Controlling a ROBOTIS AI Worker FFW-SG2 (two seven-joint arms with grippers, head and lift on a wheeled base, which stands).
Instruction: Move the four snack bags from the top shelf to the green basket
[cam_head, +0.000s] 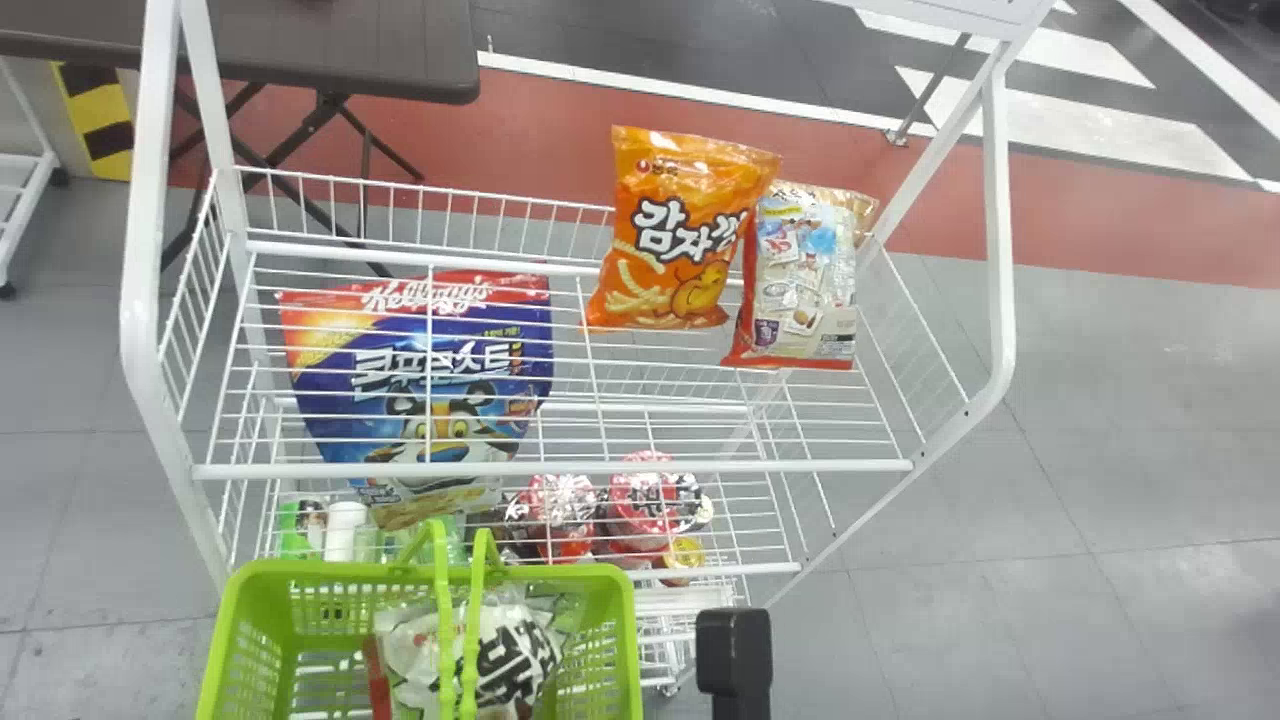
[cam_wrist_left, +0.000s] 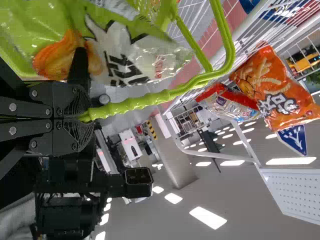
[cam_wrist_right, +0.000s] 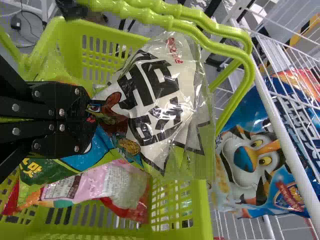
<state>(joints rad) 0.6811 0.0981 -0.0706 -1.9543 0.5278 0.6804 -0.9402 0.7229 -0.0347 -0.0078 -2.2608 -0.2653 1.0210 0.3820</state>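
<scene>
The green basket (cam_head: 628, 640) sits at the bottom of the head view, before the white shelf. Beside it appears a black part of my right gripper (cam_head: 735, 655). In the right wrist view, my right gripper (cam_wrist_right: 92, 117) is shut on a white snack bag (cam_wrist_right: 165, 97) over the basket; beneath it lies a pink and red bag (cam_wrist_right: 112, 185). My left gripper (cam_wrist_left: 86, 117) is shut on the basket handle (cam_wrist_left: 135, 102). An orange snack bag (cam_head: 680, 230) and a beige and red one (cam_head: 800, 280) stand side by side at the top shelf's right.
A blue cereal bag (cam_head: 430, 370) stands behind the top shelf's wires at the left. Lower down are red-lidded cups (cam_head: 645, 500) and a white bottle (cam_head: 345, 530). White frame posts (cam_head: 1000, 240) flank the shelf, and a brown table (cam_head: 350, 45) stands behind.
</scene>
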